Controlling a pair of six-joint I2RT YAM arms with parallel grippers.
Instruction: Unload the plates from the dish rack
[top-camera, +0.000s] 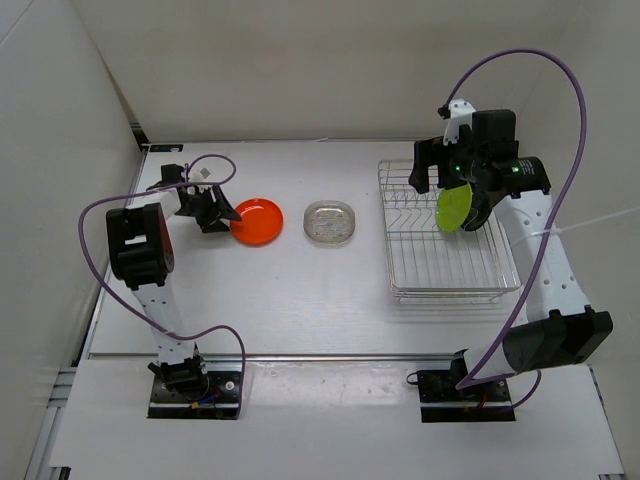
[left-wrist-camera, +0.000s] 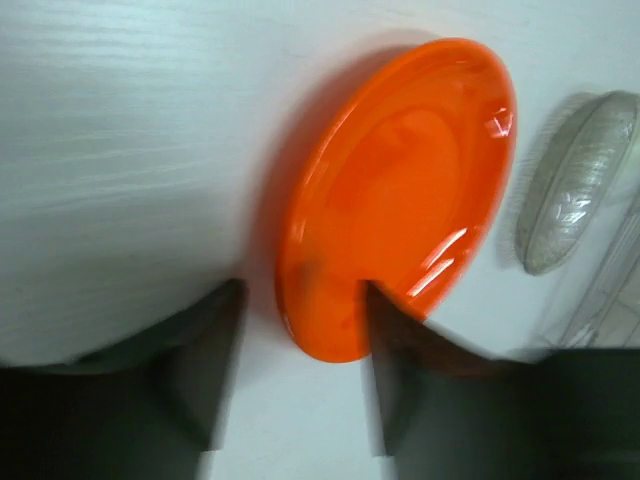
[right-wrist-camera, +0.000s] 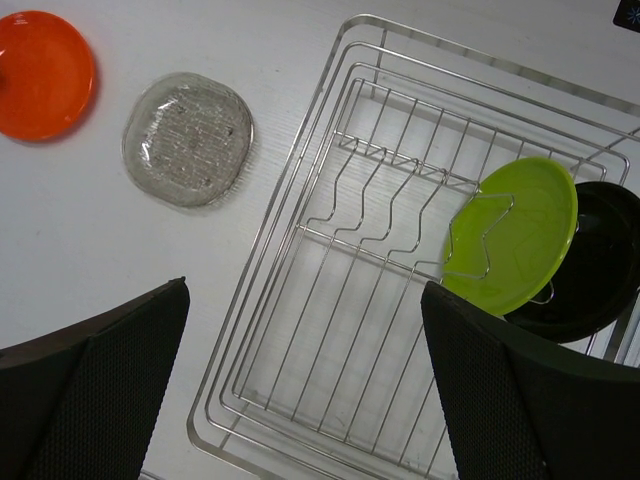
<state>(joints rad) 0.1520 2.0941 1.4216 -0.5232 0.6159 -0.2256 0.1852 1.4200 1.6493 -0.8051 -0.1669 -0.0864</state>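
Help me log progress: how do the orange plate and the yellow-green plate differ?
The orange plate lies flat on the table; the yellow-green plate stands tilted in the dish rack. The orange one touches no other plate; the yellow-green one overlaps the black plate. Both are round and shallow.

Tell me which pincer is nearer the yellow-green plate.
Right. The right pincer hangs over the dish rack, close to the yellow-green plate; the left pincer is across the table at the orange plate.
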